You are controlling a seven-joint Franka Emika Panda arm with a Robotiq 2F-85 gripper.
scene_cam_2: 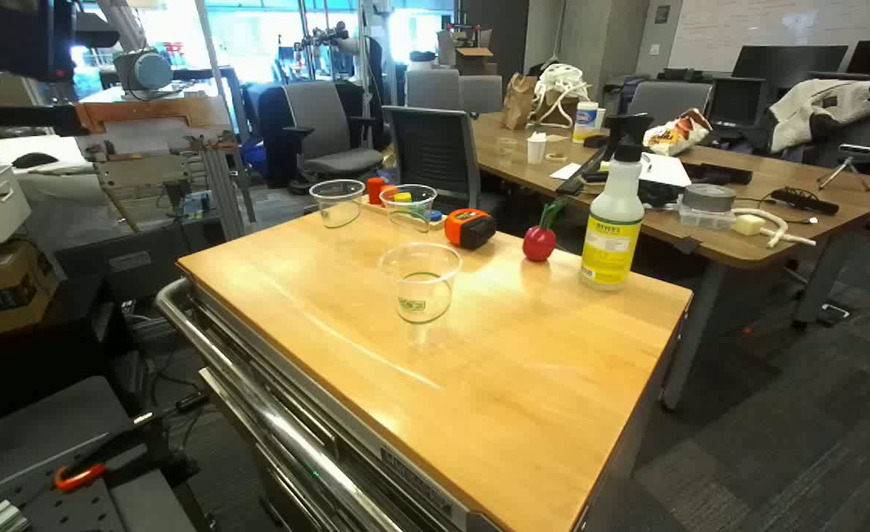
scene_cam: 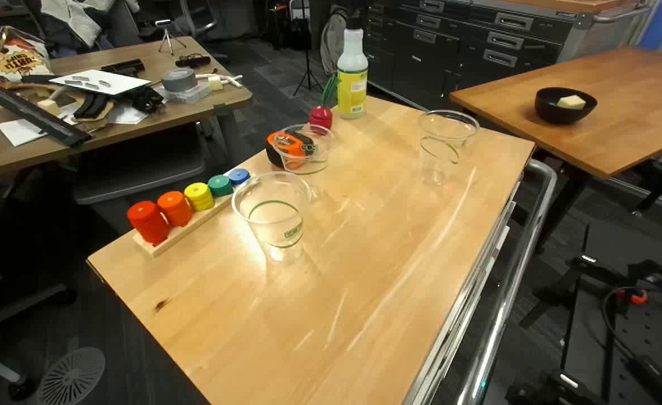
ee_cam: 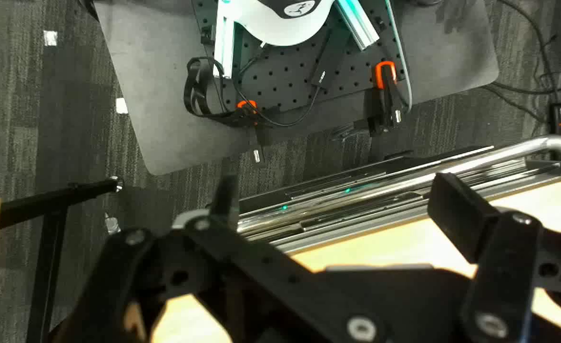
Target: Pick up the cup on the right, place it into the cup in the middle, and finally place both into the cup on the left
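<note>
Presently, three transparent, tapered plastic cups (scene_cam: 274, 220) stand upright on the smooth wooden tabletop (scene_cam: 375, 270); the black gripper (ee_cam: 335, 188) is unloaded, fingers (ee_cam: 459, 216) spread wide.

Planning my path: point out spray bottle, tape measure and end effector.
Spray bottle (scene_cam_2: 612, 235): in an exterior view, yellow label.
Tape measure (scene_cam_2: 461, 229): in an exterior view, orange casing.
End effector (ee_cam: 336, 196): wrist view, between fingertips.

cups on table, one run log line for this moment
pincer: open, empty | three clear cups: upright, apart on wooden tabletop | nesting: not done
</note>
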